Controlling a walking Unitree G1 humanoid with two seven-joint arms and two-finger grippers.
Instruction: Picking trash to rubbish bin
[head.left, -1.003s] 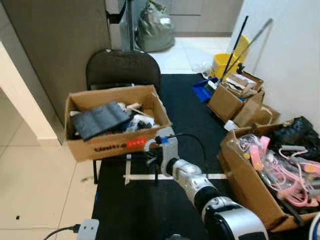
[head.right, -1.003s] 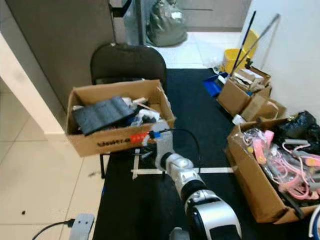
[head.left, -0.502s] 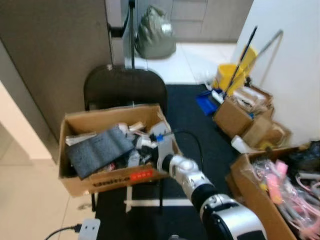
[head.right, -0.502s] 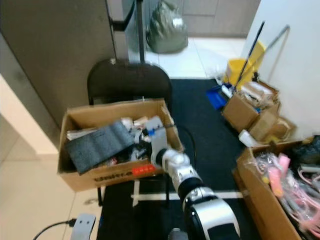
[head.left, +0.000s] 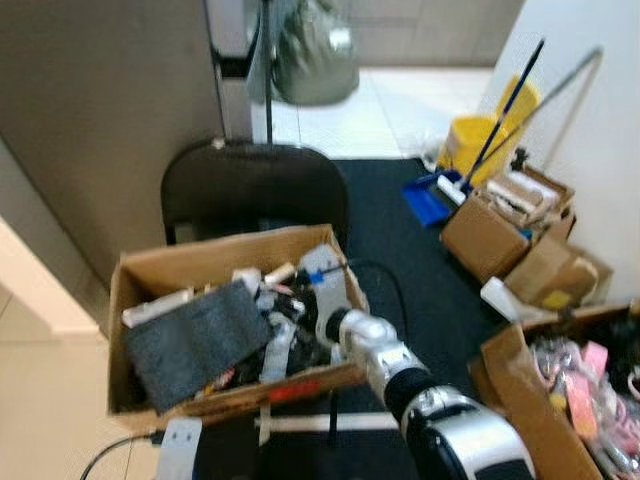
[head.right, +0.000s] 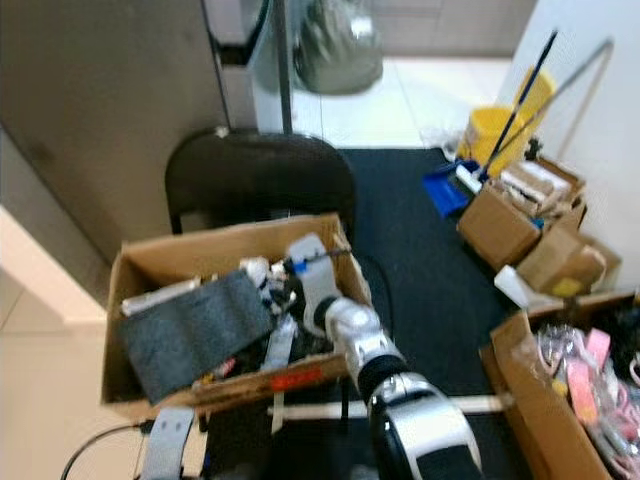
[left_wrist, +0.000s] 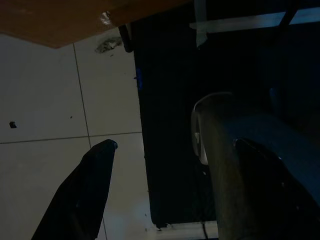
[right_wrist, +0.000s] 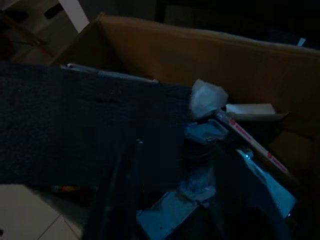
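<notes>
One arm at work here: the right one, stretched forward and down from the bottom of the head view, elbow low, silver forearm angled up over the near wall of the cardboard box. Right gripper buried down among the trash inside that box, just beside the dark grey mat piece. Too dark in the wrist view to say clenched or released, so can't tell. Paper scraps and a crumpled white bit right in front of that wrist camera.

Left gripper hanging low over the seam between pale floor tiles and the black floor mat, fingers spread wide apart, gripping nothing.

Box sitting on a black chair, near edge overhanging the seat. Tight on the left, with a grey wall close behind the chair. More room to the right across the mat, then smaller cardboard boxes, a yellow mop bucket and a box of pink stuff along the white wall. Bulging garbage bag well back on the tiles.
</notes>
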